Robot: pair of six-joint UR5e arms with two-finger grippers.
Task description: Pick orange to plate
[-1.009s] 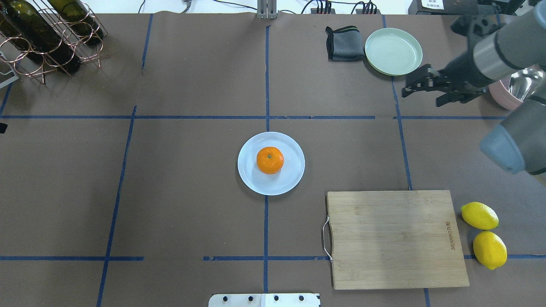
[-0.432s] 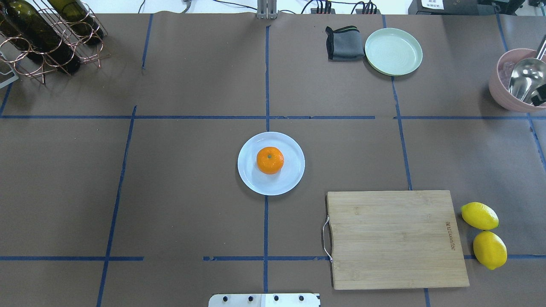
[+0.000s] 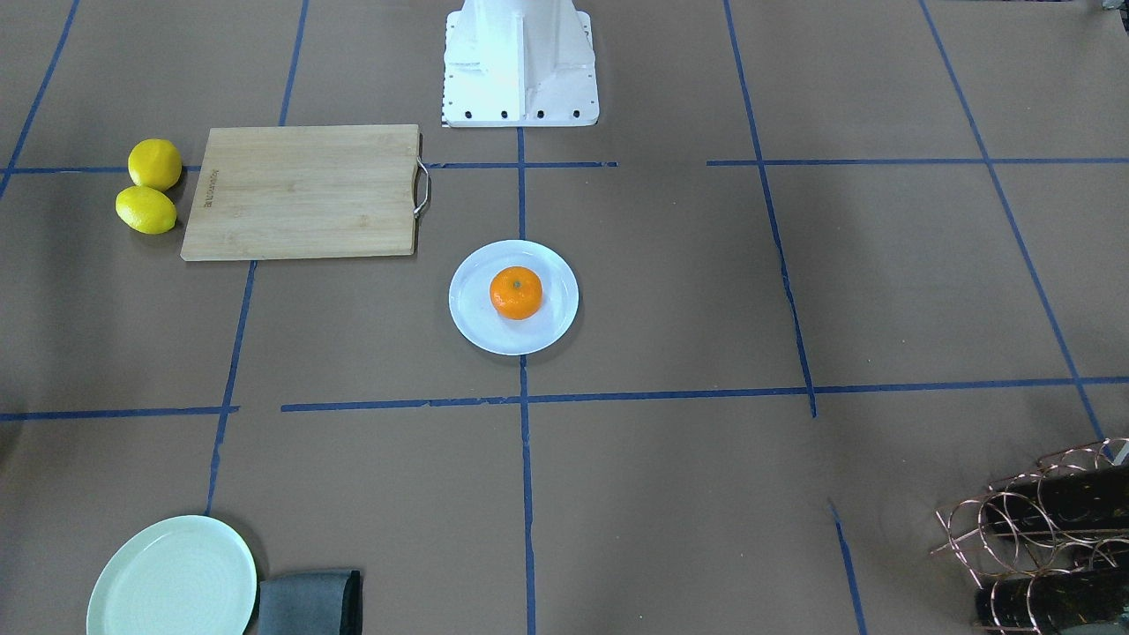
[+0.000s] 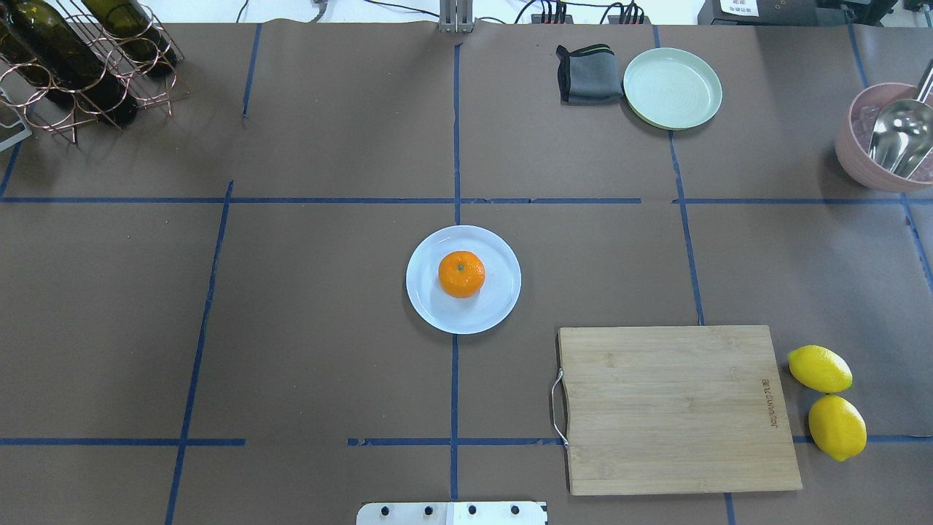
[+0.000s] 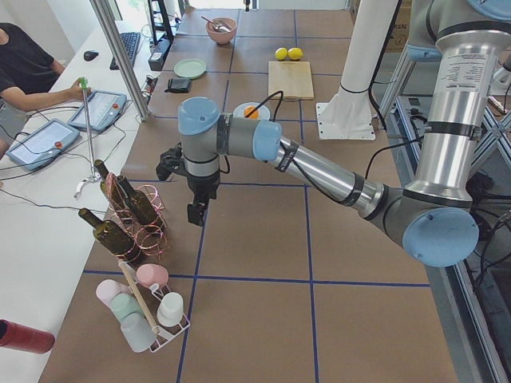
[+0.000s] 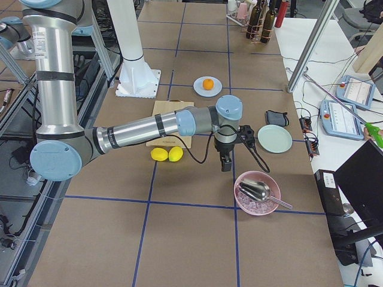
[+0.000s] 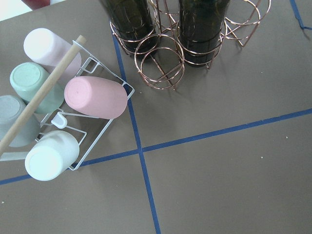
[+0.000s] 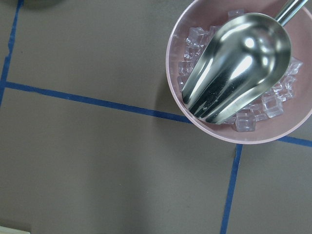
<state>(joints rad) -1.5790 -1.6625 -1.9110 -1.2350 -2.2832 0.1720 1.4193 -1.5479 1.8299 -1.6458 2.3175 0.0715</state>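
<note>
The orange (image 4: 461, 274) sits upright, stem dimple up, on the pale bluish-white plate (image 4: 498, 300) at the table's middle; both also show in the front view, the orange (image 3: 516, 292) on the plate (image 3: 550, 323). No gripper touches them. My left gripper (image 5: 195, 212) hangs over the table beside the wine rack, far from the plate. My right gripper (image 6: 225, 164) hangs near the pink bowl. Both show only in side views, so I cannot tell whether they are open or shut.
A wooden cutting board (image 4: 678, 408) lies front right with two lemons (image 4: 827, 401) beside it. A mint-green plate (image 4: 672, 87) and grey cloth (image 4: 589, 74) lie at the back. A pink bowl (image 4: 860, 164) holds ice and a scoop. A wine rack (image 4: 80, 65) stands back left.
My right arm, seen at the overhead view's upper right a second ago, has drawn back out of that view, uncovering the pink bowl. The orange and plate have not moved.
</note>
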